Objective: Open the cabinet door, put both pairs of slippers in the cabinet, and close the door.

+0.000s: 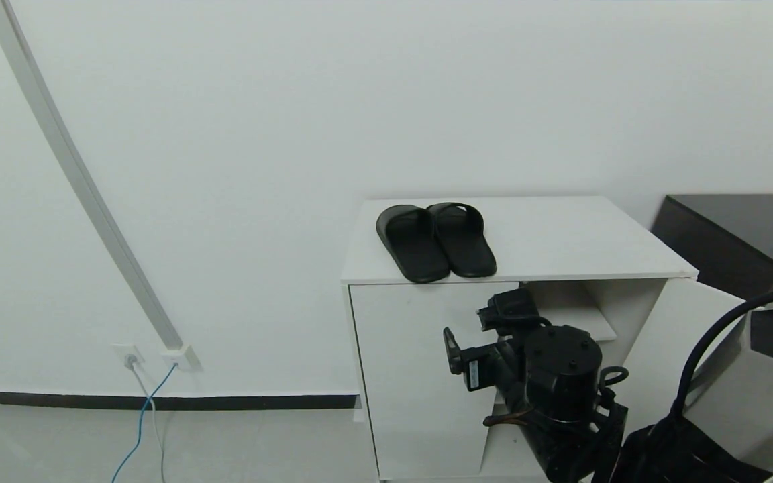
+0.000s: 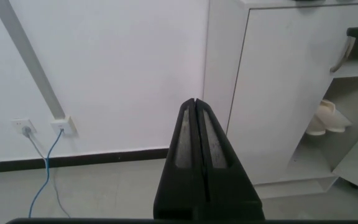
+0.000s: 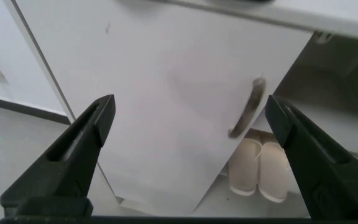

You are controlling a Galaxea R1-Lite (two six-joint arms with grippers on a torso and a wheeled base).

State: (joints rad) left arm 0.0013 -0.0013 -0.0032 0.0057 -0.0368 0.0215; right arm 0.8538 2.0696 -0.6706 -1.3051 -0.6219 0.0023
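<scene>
A pair of black slippers (image 1: pixel 437 241) lies side by side on top of the white cabinet (image 1: pixel 561 235). A pair of white slippers (image 3: pixel 257 169) (image 2: pixel 328 118) stands on a low shelf inside. The cabinet's left door (image 1: pixel 420 376) (image 3: pixel 166 93) is closed and its curved handle (image 3: pixel 247 115) shows at its edge. The right door (image 1: pixel 668 362) is swung open. My right gripper (image 3: pixel 194 162) is open wide, in front of the closed door near the handle and touching nothing. My left gripper (image 2: pixel 196 146) is shut and empty, held low to the cabinet's left.
A dark piece of furniture (image 1: pixel 729 235) stands to the right of the cabinet. Wall sockets with hanging cables (image 1: pixel 151 355) sit low on the wall at left, under a slanted grey conduit (image 1: pixel 78 174). Bare floor (image 1: pixel 158 443) lies left of the cabinet.
</scene>
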